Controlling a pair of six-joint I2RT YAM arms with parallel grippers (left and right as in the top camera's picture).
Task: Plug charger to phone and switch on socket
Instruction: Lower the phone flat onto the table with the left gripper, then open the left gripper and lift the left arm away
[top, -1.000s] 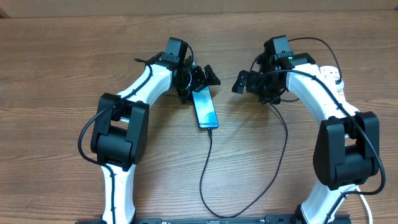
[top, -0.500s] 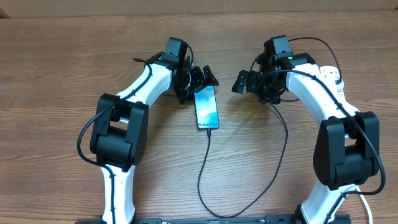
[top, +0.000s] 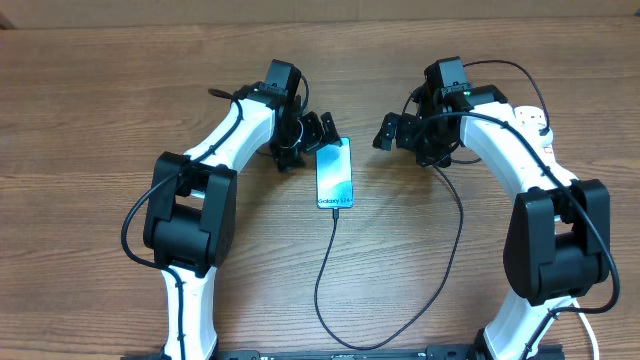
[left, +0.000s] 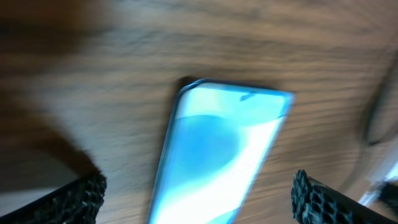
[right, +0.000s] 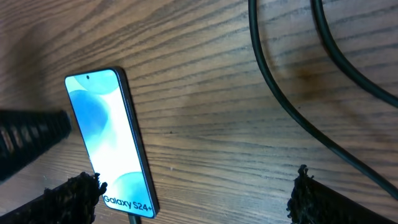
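Observation:
The phone (top: 334, 173) lies flat on the wooden table with its blue screen lit. It also shows in the left wrist view (left: 217, 149) and the right wrist view (right: 109, 143). The charger's thin black cable (top: 322, 280) is plugged into the phone's near end, loops along the front and runs up to the right arm; it also shows in the right wrist view (right: 280, 93). Its plug is visible at the phone. My left gripper (top: 318, 131) is open over the phone's far end, holding nothing. My right gripper (top: 392, 132) is open and empty, right of the phone. The socket (top: 533, 117) is mostly hidden behind the right arm.
The table's far edge runs along the top of the overhead view. Both arm bases stand at the front edge. Cable loops lie between the phone and the right arm.
The phone's far end has swung to the right, so it now lies straighter. My left gripper has shifted slightly left. The right arm has not moved.

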